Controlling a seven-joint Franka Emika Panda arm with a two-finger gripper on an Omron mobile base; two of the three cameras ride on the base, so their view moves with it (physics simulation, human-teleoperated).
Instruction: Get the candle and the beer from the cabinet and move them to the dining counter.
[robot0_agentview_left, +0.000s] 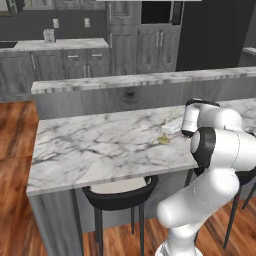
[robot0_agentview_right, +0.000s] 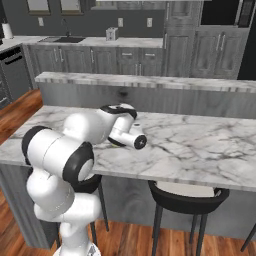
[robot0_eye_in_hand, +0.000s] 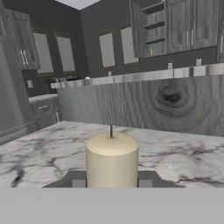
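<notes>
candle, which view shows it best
The hand view: the candle stands upright between the fingers, wick visible. The left base view gives only its gold base on the dining counter; in the right base view the arm covers it.

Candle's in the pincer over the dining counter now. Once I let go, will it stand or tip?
Probably stands: the candle looks upright between the pincer tips, and a flat gold base shows at the dining counter. The wax is likely soft, so release gently.

Dining counter (robot0_agentview_left: 90, 145) open left of candle (robot0_eye_in_hand: 112, 159); raised back ledge (robot0_agentview_left: 140, 80) blocks behind.
</notes>
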